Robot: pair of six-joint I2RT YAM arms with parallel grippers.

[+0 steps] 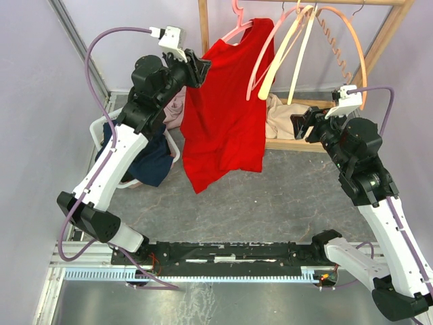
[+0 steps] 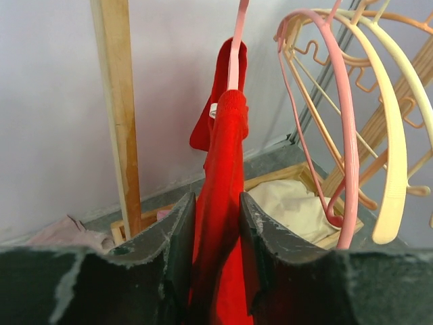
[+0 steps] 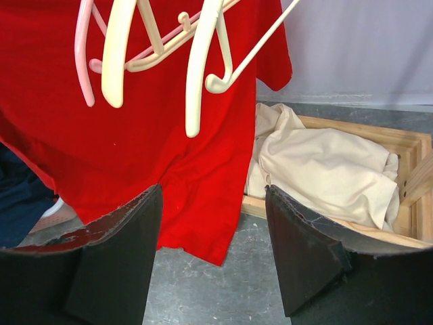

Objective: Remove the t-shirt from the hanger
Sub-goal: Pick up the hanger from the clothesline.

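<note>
Left claw (image 2: 216,206) pinches the t-shirt (image 1: 226,115) just below the pink hanger (image 2: 233,64), right claw (image 3: 211,203) gapes empty; best to drag the fabric sideways off the hanger, not down.

A wooden rack (image 1: 203,27) stands at the back of the table (image 1: 284,196). Empty hangers hang from its rail: one pink (image 1: 259,61), two cream (image 1: 279,57), one orange (image 1: 359,46). A cream cloth (image 1: 279,116) lies crumpled in the rack's base frame. At left, a navy garment (image 1: 152,162) droops over a white basket (image 1: 97,126), with a pale pink cloth (image 1: 177,108) just behind.
</note>
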